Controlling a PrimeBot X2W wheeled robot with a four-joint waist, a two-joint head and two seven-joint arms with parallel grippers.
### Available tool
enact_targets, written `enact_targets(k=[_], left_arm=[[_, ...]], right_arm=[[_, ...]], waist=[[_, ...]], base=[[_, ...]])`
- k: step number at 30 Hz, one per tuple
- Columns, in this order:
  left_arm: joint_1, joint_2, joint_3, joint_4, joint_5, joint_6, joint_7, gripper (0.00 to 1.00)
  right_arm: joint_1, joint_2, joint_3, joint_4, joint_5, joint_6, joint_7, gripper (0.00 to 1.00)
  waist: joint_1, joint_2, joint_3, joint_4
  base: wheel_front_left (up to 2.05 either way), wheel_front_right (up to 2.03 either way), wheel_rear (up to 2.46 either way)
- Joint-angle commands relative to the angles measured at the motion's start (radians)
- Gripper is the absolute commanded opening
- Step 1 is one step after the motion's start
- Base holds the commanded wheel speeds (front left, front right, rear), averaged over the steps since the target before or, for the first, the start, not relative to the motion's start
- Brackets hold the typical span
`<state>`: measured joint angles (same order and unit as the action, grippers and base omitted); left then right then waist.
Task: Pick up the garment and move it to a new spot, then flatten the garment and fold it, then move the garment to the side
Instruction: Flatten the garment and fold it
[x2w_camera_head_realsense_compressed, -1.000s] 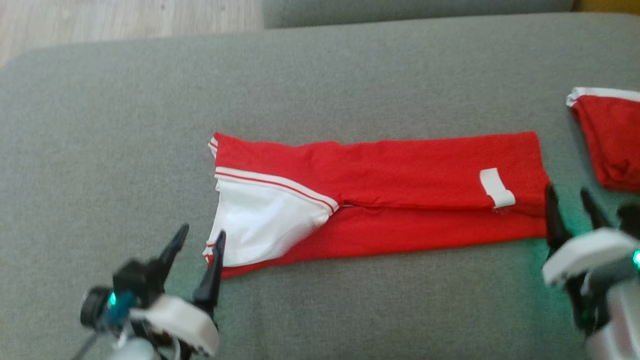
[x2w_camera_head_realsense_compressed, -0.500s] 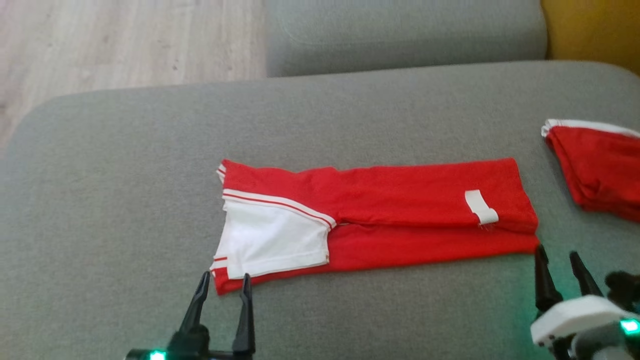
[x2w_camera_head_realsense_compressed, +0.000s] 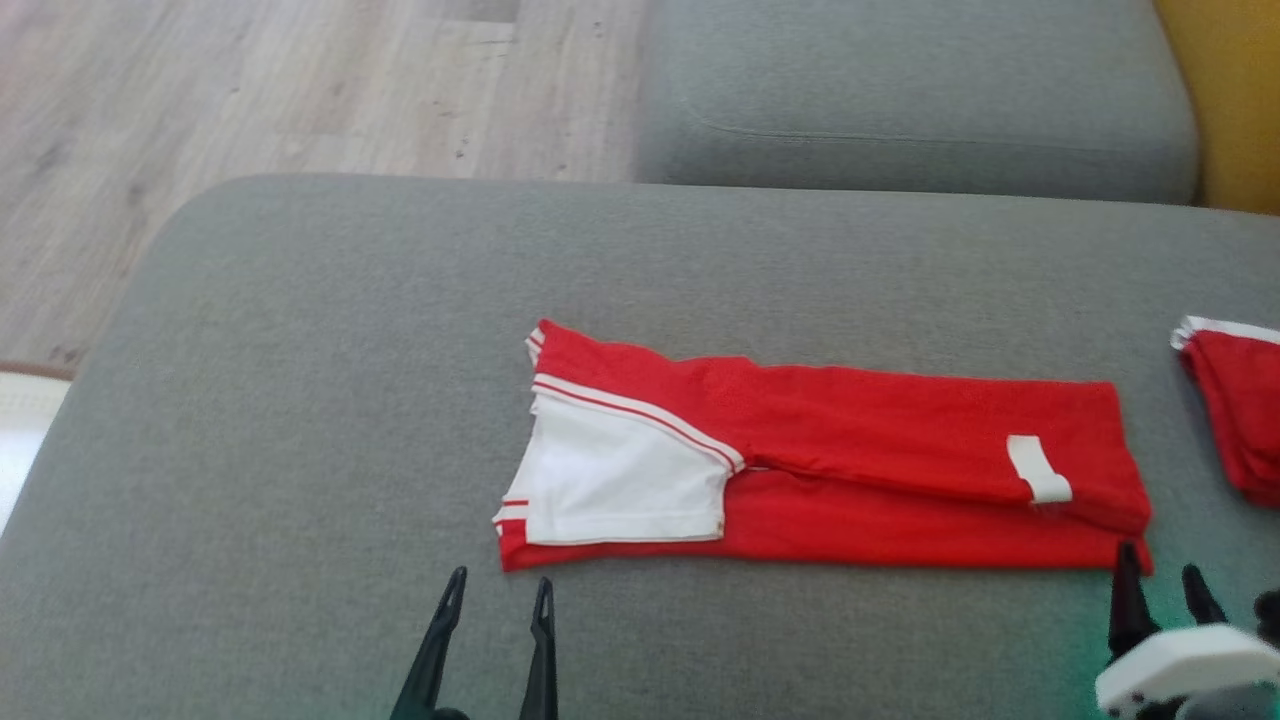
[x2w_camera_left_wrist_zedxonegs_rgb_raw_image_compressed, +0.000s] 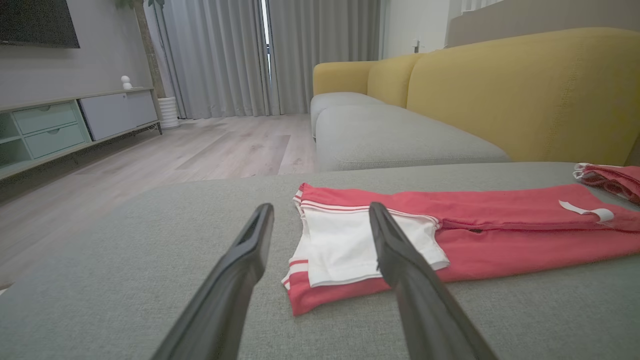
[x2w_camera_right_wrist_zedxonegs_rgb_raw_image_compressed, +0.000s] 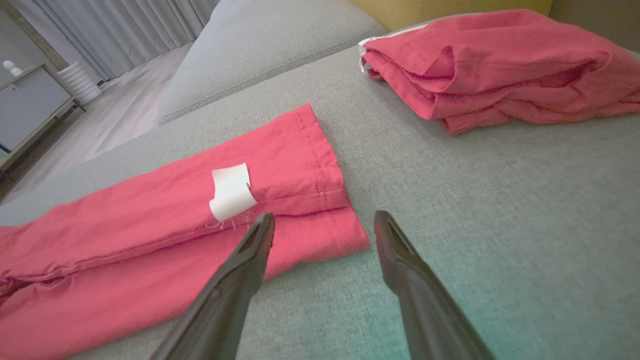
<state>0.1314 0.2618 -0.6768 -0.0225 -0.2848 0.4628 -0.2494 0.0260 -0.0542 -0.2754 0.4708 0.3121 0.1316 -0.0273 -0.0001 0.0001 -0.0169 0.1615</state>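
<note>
You seem mid-fold, left gripper (x2w_camera_head_realsense_compressed: 500, 580) and right gripper (x2w_camera_head_realsense_compressed: 1159, 562) fingers wide and empty; next pinch the garment (x2w_camera_head_realsense_compressed: 900, 450) corners nearest the cushion (x2w_camera_head_realsense_compressed: 300, 400) front edge.

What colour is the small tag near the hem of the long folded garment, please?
White. The tag shows best in the right wrist view.

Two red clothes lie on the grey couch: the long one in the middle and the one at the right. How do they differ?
The long garment lies flat as a neat strip; the right-hand bundle is a thicker, rumpled heap. The long garment shows a white sleeve and a white tag; the bundle shows just a white edge. Both are red and rest on the grey cushion.
</note>
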Motion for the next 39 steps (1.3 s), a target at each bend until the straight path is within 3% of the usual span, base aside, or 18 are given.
enact_targets(k=[1,14,20,21,22,23,24,32,39], left_arm=[[-0.028,-0.013,0.037,-0.035,0.013,-0.004,-0.012,1.00],[-0.040,-0.066,0.075,-0.036,0.103,-0.048,-0.012,1.00],[-0.047,-0.095,0.100,-0.032,0.122,-0.066,-0.012,1.00],[-0.047,-0.103,0.107,-0.028,0.126,-0.075,-0.012,1.00],[-0.047,-0.110,0.114,-0.025,0.131,-0.082,-0.012,1.00],[-0.047,-0.110,0.114,-0.025,0.131,-0.082,-0.012,1.00],[-0.047,-0.114,0.119,-0.024,0.134,-0.086,-0.012,1.00],[-0.041,-0.132,0.150,-0.015,0.150,-0.113,-0.012,1.00],[-0.031,-0.138,0.174,-0.011,0.166,-0.131,-0.012,1.00]], right_arm=[[-0.069,-0.009,0.010,-0.022,-0.006,-0.001,0.003,1.00],[-0.280,-0.027,-0.196,0.162,-0.137,-0.001,0.068,1.00],[-0.316,-0.013,-0.217,0.239,-0.177,-0.001,0.110,1.00],[-0.321,-0.008,-0.205,0.256,-0.166,-0.001,0.117,0.90],[-0.323,-0.004,-0.191,0.266,-0.154,-0.001,0.113,0.15],[-0.323,-0.004,-0.191,0.266,-0.154,-0.001,0.113,0.15],[-0.324,-0.003,-0.183,0.270,-0.144,-0.001,0.112,0.00],[-0.317,-0.005,-0.147,0.255,-0.110,-0.001,0.052,0.00],[-0.292,-0.076,-0.145,0.155,-0.020,-0.001,0.074,0.00]], waist=[[0.0001,-0.0001,0.003,0.015],[0.0001,-0.0001,0.089,0.055],[0.0001,-0.0001,0.111,0.052],[0.0001,-0.0001,0.115,0.048],[0.0001,-0.0001,0.118,0.044],[0.0001,-0.0001,0.118,0.044],[0.0001,-0.0001,0.118,0.041],[0.0001,-0.0001,0.109,0.012],[0.0001,-0.0001,0.096,-0.019]], base=[[0.00,0.00,0.00],[0.00,0.00,0.00],[0.00,0.00,0.00],[0.00,0.00,0.00],[0.00,0.00,0.00],[0.00,0.00,0.00],[0.00,0.00,0.00],[0.00,0.00,0.00],[0.00,0.00,0.00]])
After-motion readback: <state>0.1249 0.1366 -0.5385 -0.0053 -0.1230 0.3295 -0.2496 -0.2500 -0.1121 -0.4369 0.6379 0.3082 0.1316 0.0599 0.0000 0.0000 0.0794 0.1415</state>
